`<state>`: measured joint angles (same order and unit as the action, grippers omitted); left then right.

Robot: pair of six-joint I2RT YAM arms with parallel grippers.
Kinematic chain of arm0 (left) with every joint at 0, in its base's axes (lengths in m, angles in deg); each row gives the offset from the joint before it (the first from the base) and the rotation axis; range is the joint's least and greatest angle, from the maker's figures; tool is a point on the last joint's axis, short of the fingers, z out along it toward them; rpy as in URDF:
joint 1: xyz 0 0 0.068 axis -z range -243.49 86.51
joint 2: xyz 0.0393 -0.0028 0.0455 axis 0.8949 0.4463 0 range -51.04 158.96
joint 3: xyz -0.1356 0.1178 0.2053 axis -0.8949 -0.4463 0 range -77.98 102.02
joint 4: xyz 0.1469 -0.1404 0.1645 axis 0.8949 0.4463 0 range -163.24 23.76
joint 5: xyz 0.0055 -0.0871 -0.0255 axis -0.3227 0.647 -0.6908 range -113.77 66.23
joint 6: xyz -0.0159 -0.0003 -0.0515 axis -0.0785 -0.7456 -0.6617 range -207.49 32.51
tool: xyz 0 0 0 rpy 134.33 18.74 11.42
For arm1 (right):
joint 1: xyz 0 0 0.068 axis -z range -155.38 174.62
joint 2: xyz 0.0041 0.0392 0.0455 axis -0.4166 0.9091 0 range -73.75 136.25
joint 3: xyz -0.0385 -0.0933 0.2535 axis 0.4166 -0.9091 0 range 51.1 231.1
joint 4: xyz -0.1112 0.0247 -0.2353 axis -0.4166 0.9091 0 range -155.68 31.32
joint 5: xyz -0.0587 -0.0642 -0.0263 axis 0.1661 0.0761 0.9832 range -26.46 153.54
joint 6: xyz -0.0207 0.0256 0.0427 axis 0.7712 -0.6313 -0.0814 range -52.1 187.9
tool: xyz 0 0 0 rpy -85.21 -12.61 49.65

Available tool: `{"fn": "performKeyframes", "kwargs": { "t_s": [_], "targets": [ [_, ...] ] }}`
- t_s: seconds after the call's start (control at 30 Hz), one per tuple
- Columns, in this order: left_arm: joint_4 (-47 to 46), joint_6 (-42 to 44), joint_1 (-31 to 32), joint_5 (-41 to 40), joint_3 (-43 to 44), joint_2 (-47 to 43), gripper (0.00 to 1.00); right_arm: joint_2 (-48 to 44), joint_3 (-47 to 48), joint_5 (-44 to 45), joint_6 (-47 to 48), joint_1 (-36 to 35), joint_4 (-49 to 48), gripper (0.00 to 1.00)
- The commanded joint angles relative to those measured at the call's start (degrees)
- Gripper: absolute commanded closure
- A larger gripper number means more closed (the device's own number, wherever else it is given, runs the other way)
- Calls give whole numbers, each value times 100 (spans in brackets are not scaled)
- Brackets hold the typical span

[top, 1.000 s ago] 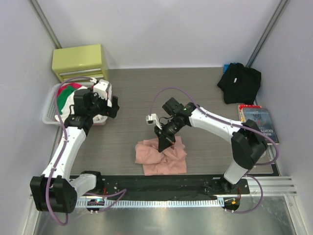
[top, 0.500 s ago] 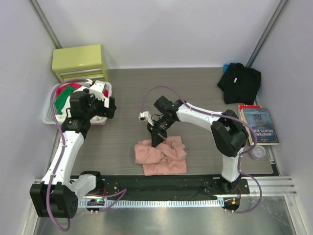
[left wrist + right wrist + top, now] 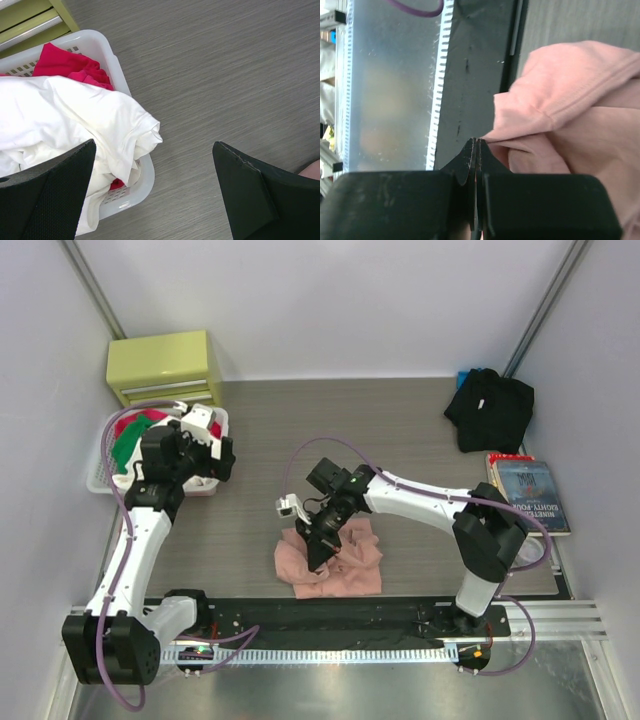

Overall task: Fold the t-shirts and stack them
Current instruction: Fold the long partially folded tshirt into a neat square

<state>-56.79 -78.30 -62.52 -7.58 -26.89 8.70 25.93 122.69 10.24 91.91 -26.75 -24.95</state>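
Dragging nearward: right gripper (image 3: 320,558), clenched on a fold of the salmon-pink t-shirt (image 3: 352,566), had shifted toward the table (image 3: 300,420) front; shirt stayed crumpled there, unfolded. Left gripper (image 3: 154,145) hung released above the basket (image 3: 100,480).

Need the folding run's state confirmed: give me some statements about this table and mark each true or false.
1. The left tool hangs wide open by the basket. True.
2. The pink shirt lies neatly folded. False: it is crumpled.
3. The black shirt is in the basket. False: it lies at the far right of the table; the basket holds white and red clothes.
4. The right tool is shut on the pink shirt. True.
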Motion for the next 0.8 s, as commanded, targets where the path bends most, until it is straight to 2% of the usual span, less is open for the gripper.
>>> {"fn": "performKeyframes", "kwargs": {
  "t_s": [0.0, 0.23, 0.4, 0.53, 0.77],
  "targets": [
    [-300, 92, -71, 7, -99, -147, 0, -133, 30, -128, 279, -83, 224, 99],
    [-353, 83, -80, 69, -213, -200, 0, -748, 381, 496, 385, 180, 313, 99],
    [-414, 92, -71, 87, -336, -262, 0, -687, 373, 347, 481, 1321, 277, 99],
    [-432, 74, -71, 104, -345, -218, 0, -188, 259, 381, 666, 1762, 181, 99],
    [-414, 109, -80, 95, -328, -183, 0, 911, 627, 390, 517, 1789, -188, 99]
  ]
}}
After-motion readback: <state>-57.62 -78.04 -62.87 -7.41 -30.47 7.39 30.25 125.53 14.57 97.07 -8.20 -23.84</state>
